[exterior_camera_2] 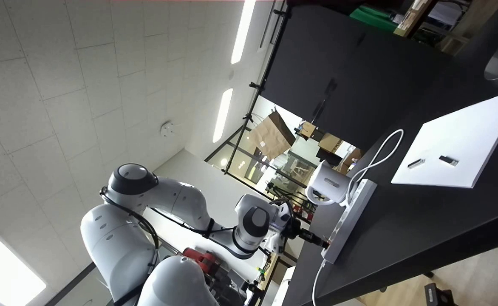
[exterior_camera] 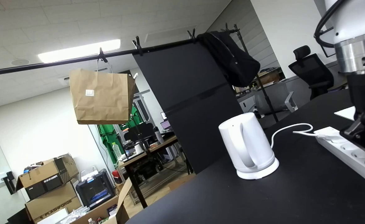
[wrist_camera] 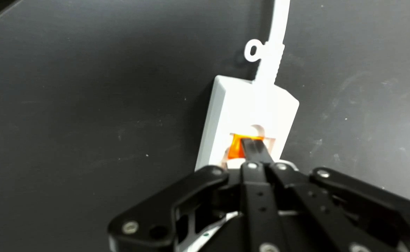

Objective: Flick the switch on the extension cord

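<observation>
We find the extension cord (exterior_camera_2: 353,220) lying flat on the black table (exterior_camera: 232,202), near the kettle (exterior_camera: 260,144), its sockets (exterior_camera: 359,153) facing up. At the end of the extension cord where its own cable (wrist_camera: 279,24) enters sits the orange switch (wrist_camera: 235,148), and there we see the gripper (wrist_camera: 255,144), its two fingers pressed together. In the wrist view their tips cover part of the switch; whether they touch it or stop just above, we cannot tell. At the opposite end of the extension cord a white plug (exterior_camera: 328,134) sits in a socket, its thin cord (exterior_camera: 290,126) looping toward the upright kettle. Near that same end of the extension cord, in an exterior view, we see a white board (exterior_camera_2: 457,136) with two small dark pieces (exterior_camera_2: 448,160) on it.

Well apart from the extension cord, beyond the table, a brown paper bag (exterior_camera: 107,102) hangs from a black bar (exterior_camera: 167,46); its white label (exterior_camera: 89,92) carries print too small for us. Also well apart from the extension cord, a cardboard box (exterior_camera: 53,202) reads FLASHFORGE; the lettering on the upper box (exterior_camera: 40,176), stacked above it, we cannot make out.
</observation>
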